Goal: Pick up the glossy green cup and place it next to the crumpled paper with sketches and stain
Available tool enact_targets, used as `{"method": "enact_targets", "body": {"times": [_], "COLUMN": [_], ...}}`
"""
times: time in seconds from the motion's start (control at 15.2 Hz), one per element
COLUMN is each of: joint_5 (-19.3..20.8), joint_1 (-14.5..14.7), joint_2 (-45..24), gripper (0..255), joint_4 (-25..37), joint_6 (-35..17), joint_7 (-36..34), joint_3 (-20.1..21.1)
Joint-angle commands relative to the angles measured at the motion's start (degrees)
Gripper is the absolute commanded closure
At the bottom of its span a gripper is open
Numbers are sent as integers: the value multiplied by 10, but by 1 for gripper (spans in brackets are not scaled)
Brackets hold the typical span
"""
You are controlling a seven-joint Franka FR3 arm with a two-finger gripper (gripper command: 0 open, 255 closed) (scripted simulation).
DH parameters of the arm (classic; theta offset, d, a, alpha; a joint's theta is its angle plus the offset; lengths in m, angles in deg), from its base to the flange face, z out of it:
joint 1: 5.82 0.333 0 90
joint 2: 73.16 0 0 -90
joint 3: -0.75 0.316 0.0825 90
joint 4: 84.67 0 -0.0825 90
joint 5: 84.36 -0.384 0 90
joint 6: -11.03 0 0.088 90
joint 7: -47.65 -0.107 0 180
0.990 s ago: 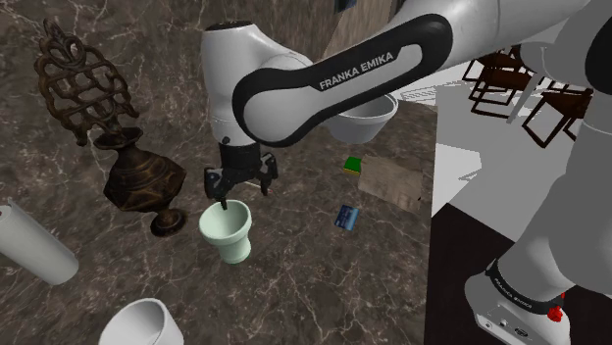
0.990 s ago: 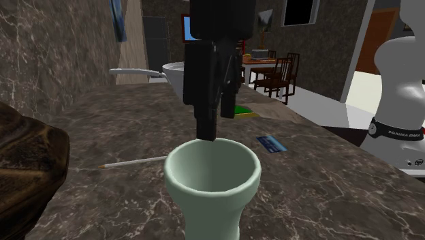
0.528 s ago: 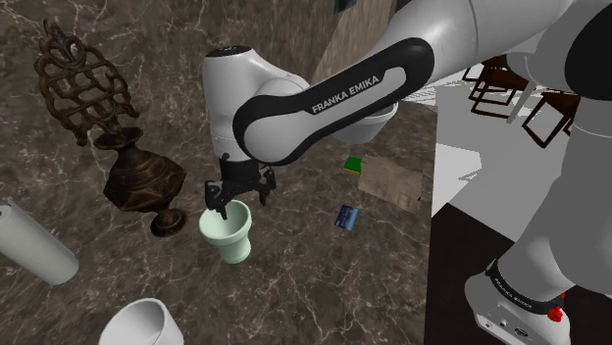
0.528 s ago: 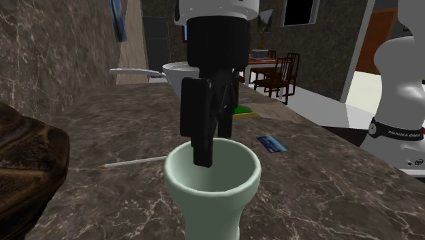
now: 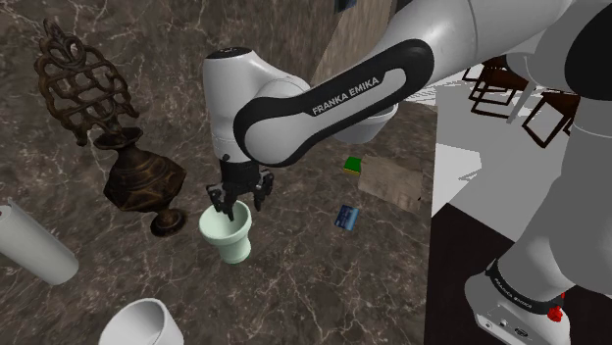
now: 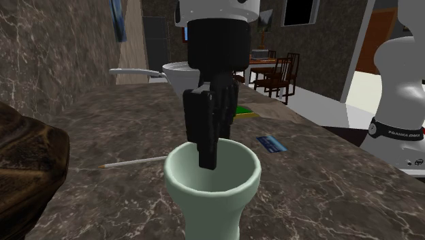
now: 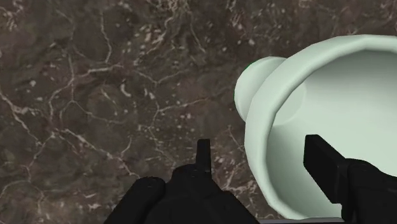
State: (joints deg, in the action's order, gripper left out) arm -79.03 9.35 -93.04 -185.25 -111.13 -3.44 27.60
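A pale green glossy cup stands upright on the dark marble counter. My black gripper hangs straight down over its rim. In the wrist view the gripper straddles the cup wall, one finger inside the bowl and one outside. The outer finger stands a little apart from the wall, so the gripper is open and the cup is not clasped. The second exterior view has the gripper dipping into the cup. A tan crumpled paper lies near the counter's edge, toward the shoulder view's right.
A dark ornate metal vase stands close to the cup, on the shoulder view's left. A white cylinder and a white bowl lie nearer the front. A small green object, a blue card and a pencil lie on the counter.
The gripper has come down from just above the cup, so one finger now reaches inside it. The fingers have drawn closer together. The cup has not moved.
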Motion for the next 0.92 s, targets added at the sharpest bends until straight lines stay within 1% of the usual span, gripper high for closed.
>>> {"method": "enact_targets", "body": {"times": [0.0,0.53,0.86], "joint_5": [0,0,-7], "joint_1": [0,0,-2], "joint_2": [0,0,13], "gripper": [255,255,255], "joint_4": [0,0,22], "joint_6": [0,0,34], "joint_7": [0,0,3], "joint_3": [0,0,3]}}
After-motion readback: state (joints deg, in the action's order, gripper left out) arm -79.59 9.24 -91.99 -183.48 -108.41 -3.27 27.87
